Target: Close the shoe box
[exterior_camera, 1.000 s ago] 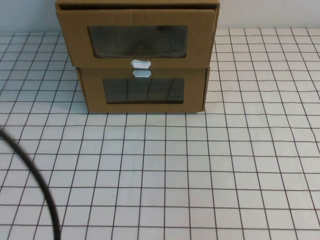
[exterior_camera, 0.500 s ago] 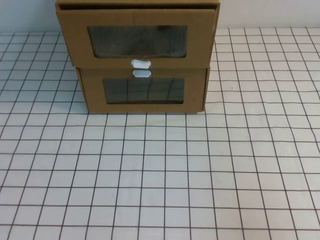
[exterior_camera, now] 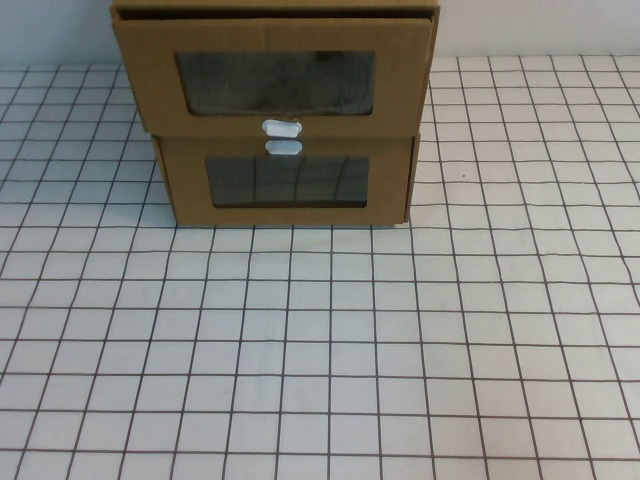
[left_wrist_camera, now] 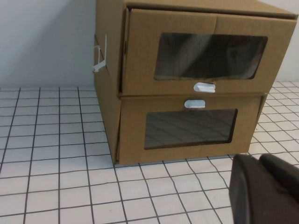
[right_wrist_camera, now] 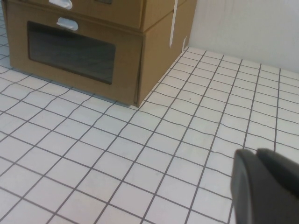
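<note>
Your high view gave you no arms at all, only the two stacked cardboard boxes at the far middle of the gridded table [exterior_camera: 320, 350], backed against the pale wall [exterior_camera: 540, 25]. The shoe box [exterior_camera: 275, 75] sat on top, its windowed front panel pushed out past the front of the twin box [exterior_camera: 288, 185] beneath it, so it read as still partly drawn out. Its white pull tab [exterior_camera: 281, 127] hung at the panel's bottom edge, just above the twin's tab [exterior_camera: 284, 148].

Your left wrist view added what the top camera missed: the stack's side wall, a white strip [left_wrist_camera: 101, 55] standing off that side, and a shadowed gap along the edge of the upper panel where the drawer front stood proud of its sleeve. The left gripper [left_wrist_camera: 266, 189] showed only as a dark mass in a corner of that view, near the table and short of the boxes, apart from them; you could not tell from it whether the fingers were apart or together.

Your right wrist view caught the other side of the stack, with a white strip [right_wrist_camera: 174, 21] running down that corner, and the lower box's window. The right gripper [right_wrist_camera: 266, 186] was again just a dark bulk over bare tiles, well apart from the boxes; finger state could not be told.

Open tabletop lay in front of the stack and to both sides.
</note>
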{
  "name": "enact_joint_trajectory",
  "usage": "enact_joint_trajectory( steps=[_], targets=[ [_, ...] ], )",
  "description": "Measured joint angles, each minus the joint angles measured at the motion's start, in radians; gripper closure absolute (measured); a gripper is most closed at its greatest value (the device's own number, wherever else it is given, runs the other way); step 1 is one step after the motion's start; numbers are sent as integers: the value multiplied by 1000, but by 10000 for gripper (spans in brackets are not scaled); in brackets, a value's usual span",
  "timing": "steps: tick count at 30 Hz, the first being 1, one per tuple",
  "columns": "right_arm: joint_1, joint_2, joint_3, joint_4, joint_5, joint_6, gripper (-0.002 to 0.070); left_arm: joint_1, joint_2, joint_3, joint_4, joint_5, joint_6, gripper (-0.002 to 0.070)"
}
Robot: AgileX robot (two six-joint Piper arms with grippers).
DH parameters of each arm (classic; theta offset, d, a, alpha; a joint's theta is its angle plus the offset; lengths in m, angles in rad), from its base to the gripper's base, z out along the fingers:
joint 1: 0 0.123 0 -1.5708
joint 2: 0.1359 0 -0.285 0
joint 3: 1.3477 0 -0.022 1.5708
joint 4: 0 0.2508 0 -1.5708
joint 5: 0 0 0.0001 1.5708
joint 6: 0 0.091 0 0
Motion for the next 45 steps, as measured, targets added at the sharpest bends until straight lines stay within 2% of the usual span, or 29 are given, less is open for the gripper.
enact_joint_trajectory(
  steps=[14, 18, 21, 26, 34, 45],
  targets=[
    [0, 0, 1, 2, 0, 0, 689, 0, 0, 28, 21, -27, 0, 677],
    [0, 0, 1, 2, 0, 0, 689, 0, -50, 127, 171, -81, -4, 677],
    [0, 0, 1, 2, 2, 0, 689, 0, -112, 234, 291, -196, -14, 677],
    [0, 0, 1, 2, 2, 0, 689, 0, -199, 420, 338, -349, -75, 677],
    [0, 0, 1, 2, 3, 0, 689, 0, -203, 459, 342, -130, -122, 677],
    [0, 0, 1, 2, 5, 0, 689, 0, -203, 459, 342, -106, -129, 677]
  ],
)
